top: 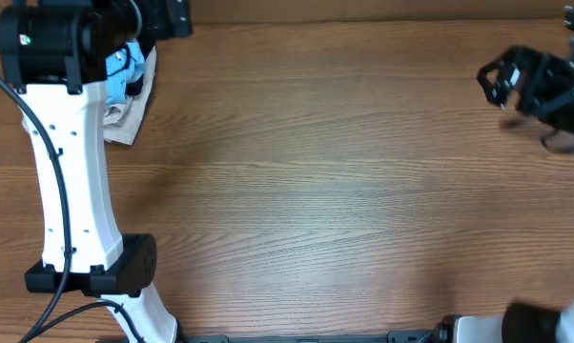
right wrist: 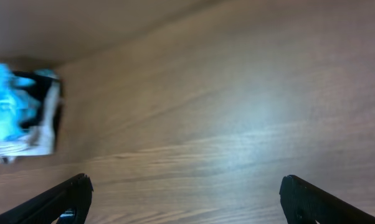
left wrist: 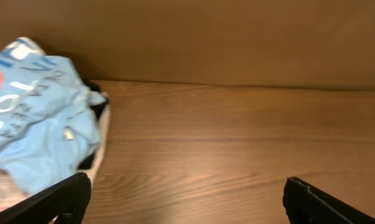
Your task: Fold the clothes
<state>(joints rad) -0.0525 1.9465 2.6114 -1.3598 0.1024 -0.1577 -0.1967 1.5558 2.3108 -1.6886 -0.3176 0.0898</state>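
Observation:
The clothes, a crumpled sky-blue T-shirt (left wrist: 32, 112) with white and dark-blue lettering, lie on top of a small pile in the table's far left corner (top: 127, 65). My left gripper (left wrist: 187, 200) hangs open just right of the pile, with bare table between its fingers. In the overhead view the left arm covers most of the pile. My right gripper (top: 489, 81) is at the far right of the table, open and empty (right wrist: 186, 194). From there the shirt (right wrist: 10, 106) shows small and blurred at the left.
Under the shirt lie a black garment (left wrist: 94, 102) and a beige garment (top: 133, 112). A brown wall (left wrist: 237, 37) runs along the table's back edge. The left arm's white link (top: 72, 181) stretches along the left side.

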